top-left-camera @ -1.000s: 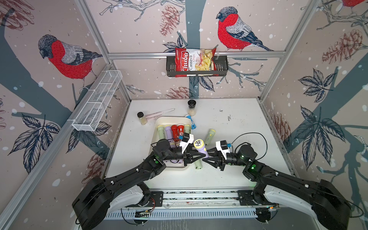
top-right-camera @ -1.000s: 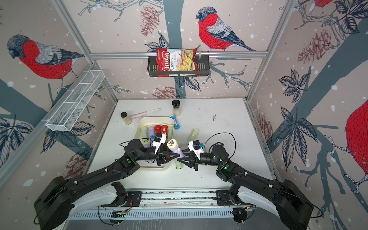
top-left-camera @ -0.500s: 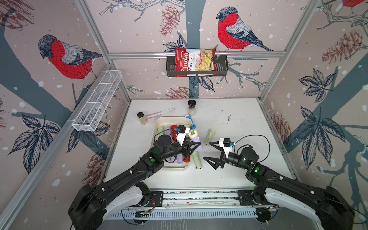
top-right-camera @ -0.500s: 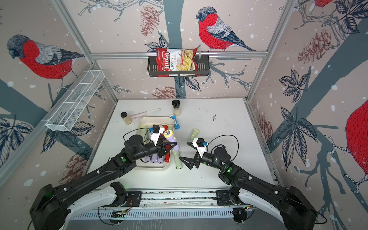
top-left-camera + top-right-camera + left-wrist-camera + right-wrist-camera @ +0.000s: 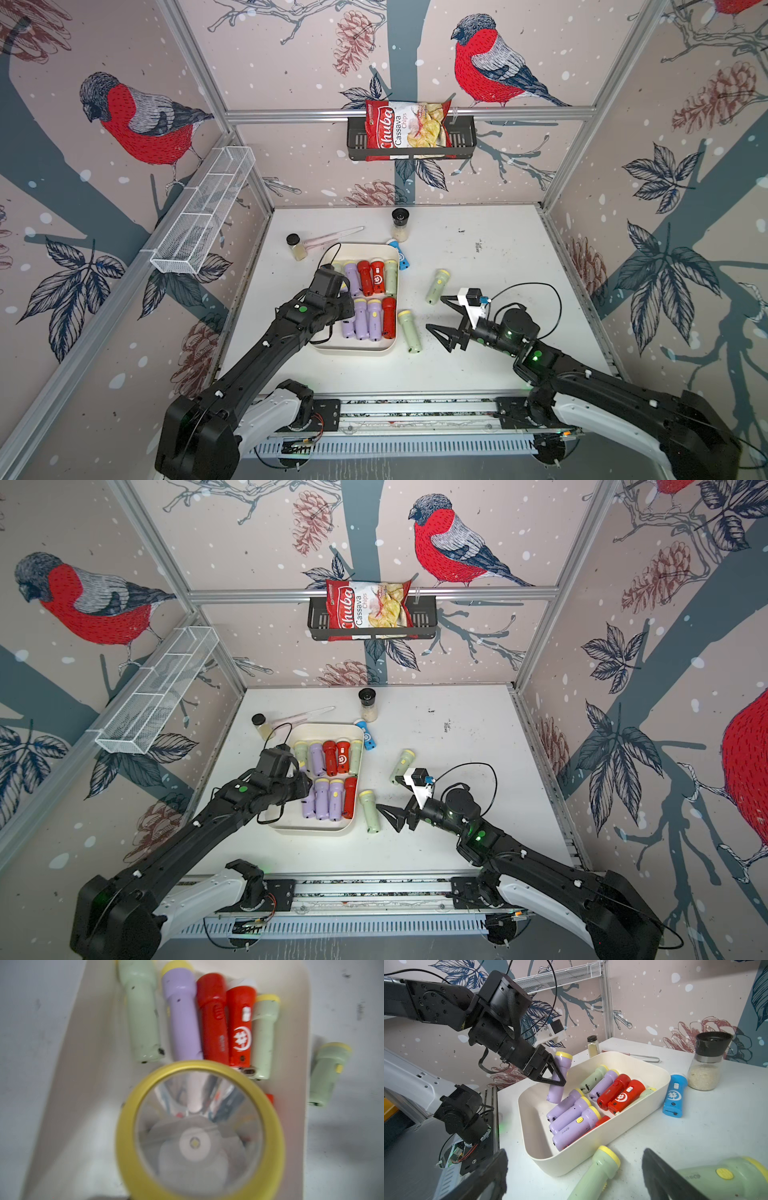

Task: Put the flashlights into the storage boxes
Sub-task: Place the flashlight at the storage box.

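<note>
Crowding the left wrist view: blurred flashlight (image 5: 199,1132); tray (image 5: 87,1088) half-hidden

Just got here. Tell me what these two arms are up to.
The arms are sorting small flashlights into a cream tray. The left gripper is shut on a lilac flashlight, holding it tilted above the tray, where about nine others lie. The right gripper is open and empty, hovering close to the nearer pale green flashlight and the farther pale green flashlight on the table. A blue flashlight lies outside too, beside the tray's far corner.
</note>
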